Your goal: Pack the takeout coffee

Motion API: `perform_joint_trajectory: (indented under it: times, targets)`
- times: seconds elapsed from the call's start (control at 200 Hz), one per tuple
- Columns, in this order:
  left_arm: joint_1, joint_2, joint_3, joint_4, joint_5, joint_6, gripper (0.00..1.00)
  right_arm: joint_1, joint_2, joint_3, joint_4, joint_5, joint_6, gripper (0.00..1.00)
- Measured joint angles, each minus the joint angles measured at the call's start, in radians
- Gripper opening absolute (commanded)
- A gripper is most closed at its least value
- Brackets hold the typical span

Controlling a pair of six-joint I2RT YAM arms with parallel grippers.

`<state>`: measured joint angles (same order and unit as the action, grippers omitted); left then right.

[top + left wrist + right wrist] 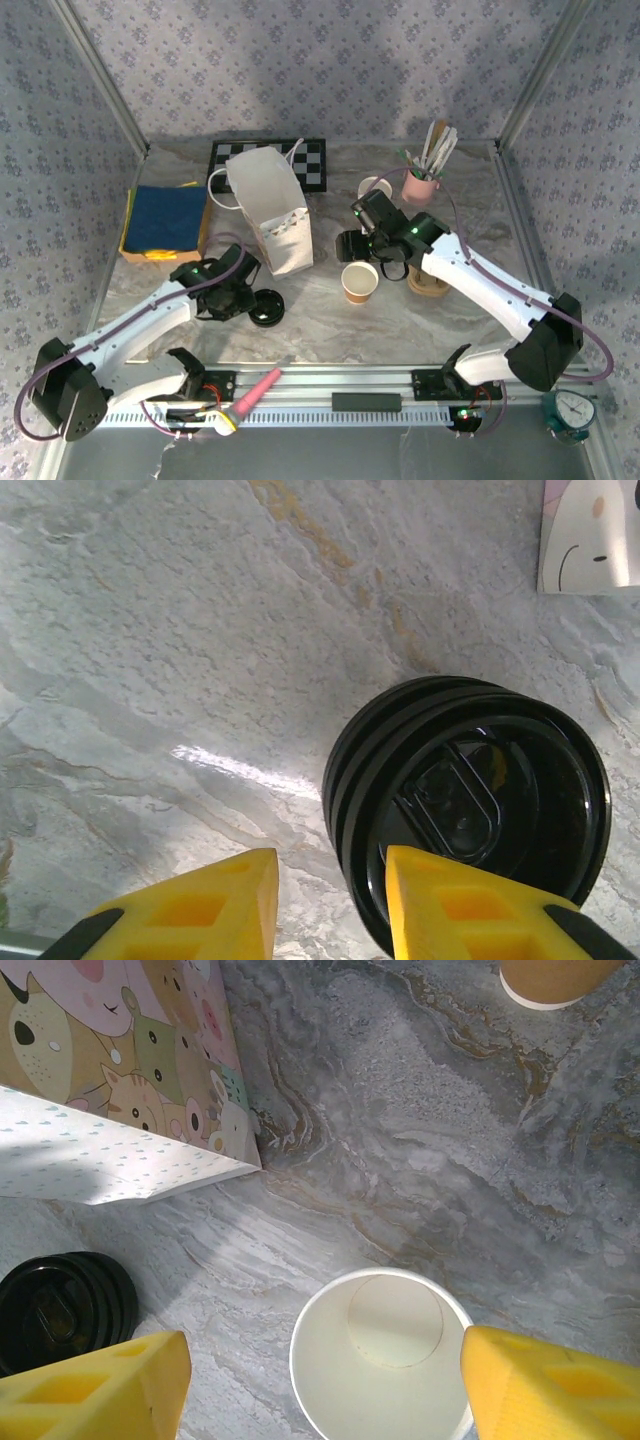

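The takeout coffee cup stands upright mid-table, tan outside and white inside, with no lid. In the right wrist view the cup sits low between my right gripper's widely open yellow fingers, closer to the right finger. From above, the right gripper hovers just behind the cup. A stack of black lids lies front left. My left gripper is narrowly open; the lid stack's left rim lies in the gap and the right finger overlaps it. The printed paper bag stands behind.
A checkerboard and a blue cloth on a yellow pad lie at the back left. Another tan cup and a pink holder of utensils stand behind the right gripper. A tan stack sits right of the cup.
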<state>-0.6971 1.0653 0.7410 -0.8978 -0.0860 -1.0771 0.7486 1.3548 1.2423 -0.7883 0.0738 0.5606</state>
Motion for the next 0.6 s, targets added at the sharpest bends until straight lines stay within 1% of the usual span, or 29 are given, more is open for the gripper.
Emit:
perform_joint_trajectory:
  times: [0.13,0.275,0.34,0.455,0.54,0.6]
  targets:
    - [0.002,0.024,-0.002,0.028,0.027,0.012,0.33,0.000,0.000,0.000,0.000,0.009,0.000,0.73]
    - [0.002,0.023,-0.023,0.059,0.050,0.019,0.30,0.000,0.000,0.000,0.000,0.013,0.000,0.73]
    - [0.002,0.024,-0.036,0.065,0.060,0.020,0.27,0.000,0.000,0.000,0.000,0.013,0.000,0.73]
    - [0.002,0.035,-0.046,0.067,0.072,0.021,0.26,-0.002,0.001,0.000,0.000,0.013,0.000,0.74]
    - [0.002,0.039,-0.047,0.073,0.072,0.024,0.19,-0.003,0.001,0.000,0.000,0.014,0.000,0.74]
    - [0.002,0.039,-0.047,0.076,0.072,0.030,0.18,-0.003,0.001,0.000,0.000,0.013,0.000,0.74]
